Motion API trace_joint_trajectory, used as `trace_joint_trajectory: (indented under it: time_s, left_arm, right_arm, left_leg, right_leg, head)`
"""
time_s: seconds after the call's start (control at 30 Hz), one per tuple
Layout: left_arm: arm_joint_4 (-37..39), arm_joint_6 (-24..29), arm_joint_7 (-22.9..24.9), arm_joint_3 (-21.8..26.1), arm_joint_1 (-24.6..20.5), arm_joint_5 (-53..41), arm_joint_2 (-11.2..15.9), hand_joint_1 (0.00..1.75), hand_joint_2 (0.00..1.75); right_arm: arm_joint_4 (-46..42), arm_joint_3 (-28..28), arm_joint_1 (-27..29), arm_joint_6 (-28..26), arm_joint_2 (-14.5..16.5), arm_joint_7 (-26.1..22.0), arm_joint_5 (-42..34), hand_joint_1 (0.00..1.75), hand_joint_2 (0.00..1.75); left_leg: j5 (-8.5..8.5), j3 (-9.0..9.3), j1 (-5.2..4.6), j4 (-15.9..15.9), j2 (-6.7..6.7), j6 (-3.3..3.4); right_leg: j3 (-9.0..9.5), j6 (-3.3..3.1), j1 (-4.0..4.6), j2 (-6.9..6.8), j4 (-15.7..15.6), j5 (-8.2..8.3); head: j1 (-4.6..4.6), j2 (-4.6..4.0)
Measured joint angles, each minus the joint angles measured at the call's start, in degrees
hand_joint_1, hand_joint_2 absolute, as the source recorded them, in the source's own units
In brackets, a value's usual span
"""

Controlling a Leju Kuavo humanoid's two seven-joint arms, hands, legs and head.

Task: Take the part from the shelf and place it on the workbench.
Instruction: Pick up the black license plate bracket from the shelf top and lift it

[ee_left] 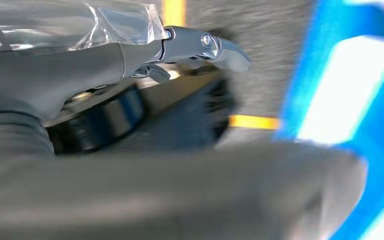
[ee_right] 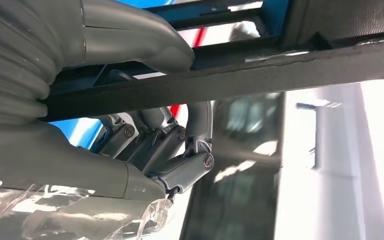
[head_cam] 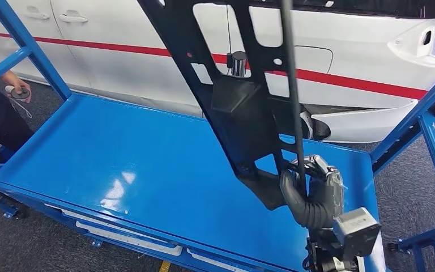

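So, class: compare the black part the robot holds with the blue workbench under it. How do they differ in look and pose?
Colour: the part is matt black; the workbench is glossy blue.
Shape: the part is a frame with cut-out openings; the workbench top is one unbroken surface.
Pose: the part is tilted steeply, gripped by the right robot hand; the workbench lies flat.
Both are long, flat-faced pieces.

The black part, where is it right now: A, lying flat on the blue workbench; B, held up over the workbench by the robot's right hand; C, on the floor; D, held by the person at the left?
B: the right hand grips the black part near its lower end, and the part slants up over the blue workbench.
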Motion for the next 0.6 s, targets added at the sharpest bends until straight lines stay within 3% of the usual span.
trace_joint_trajectory:
  time_s: [0.07,0.13,0.33,0.6]
  left_arm:
    - [-0.1,3.6,-8.6,0.2,0.1,-0.9,-0.3,0.0,1.75]
    - [-0.1,4.9,-13.1,0.4,0.2,-1.4,-0.9,0.0,1.75]
    - [-0.1,5.1,-14.4,0.9,0.2,-2.5,-2.0,0.0,1.75]
    - [-0.1,5.1,-12.1,1.4,0.2,-2.2,-2.0,0.0,1.75]
  right_arm:
    - [-2.0,0.0,1.2,0.3,0.0,-2.4,-2.0,1.75,1.75]
    - [-4.1,0.0,1.8,0.9,0.0,-2.8,-2.3,1.75,1.75]
    - [-7.7,0.5,2.1,2.8,0.2,-2.8,-1.0,1.75,1.75]
    - [-10.2,2.1,2.3,3.8,0.4,-4.2,-2.2,1.75,1.75]
  left_leg:
    - [-0.01,-0.01,-0.01,0.0,-0.02,0.0]
    - [-0.01,-0.01,-0.01,0.0,0.0,0.01]
    - [-0.01,0.0,-0.01,0.0,0.02,0.01]
    - [0.0,0.01,-0.01,0.0,0.02,0.0]
  right_leg:
    - [0.01,0.01,0.0,-0.01,0.0,-0.01]
    - [0.01,0.01,0.0,0.01,0.0,-0.01]
    - [0.02,0.0,0.0,0.01,0.0,0.0]
    - [0.03,0.0,0.0,0.01,0.0,0.01]
  head:
    - [0.01,0.0]
    - [0.0,0.0]
    - [-0.01,0.0]
    - [-0.01,0.0]
